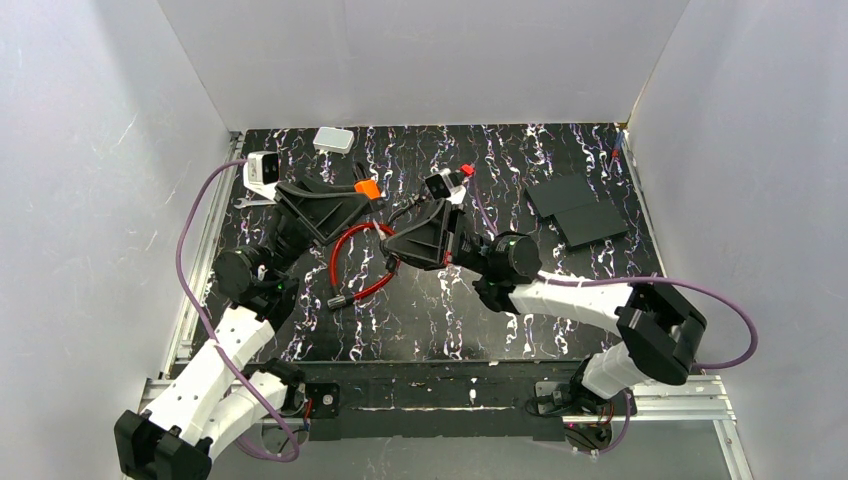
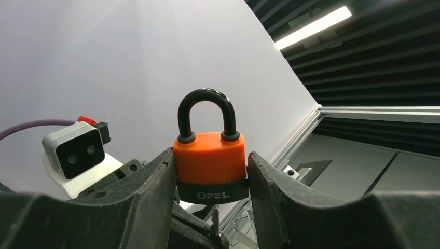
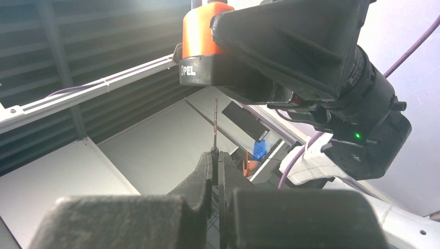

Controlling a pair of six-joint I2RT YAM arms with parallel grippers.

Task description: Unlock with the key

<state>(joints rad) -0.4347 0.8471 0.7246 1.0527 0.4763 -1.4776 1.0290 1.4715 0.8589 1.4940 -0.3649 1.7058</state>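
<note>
Two arms reach in from their mounts at the near edge of the marbled black table (image 1: 450, 310), meeting above its middle, a little toward the far-left corner. On the surface beneath them, nearer than the grippers, lies a red cable loop (image 1: 336, 252).

The right gripper (image 3: 214, 155) is pinched tight on the key (image 3: 215, 127). The head is buried between the fingers and only the thin metal blade shows, standing upright. It points straight at the underside of the padlock (image 2: 209, 153), its tip just beneath the black base. Whether the tip touches the base cannot be told.

The left gripper (image 2: 210, 174) is clamped on that padlock from both sides. It is held clear of the table with its black shackle uppermost and closed. The body is orange, and the black band at its foot carries the lettering "OPEL".

Beyond the two grippers, a small white box (image 1: 333, 140) sits against the far edge, left of centre. Two flat black panels (image 1: 578, 210) lie overlapping near the far-right corner, well apart from the arms.
</note>
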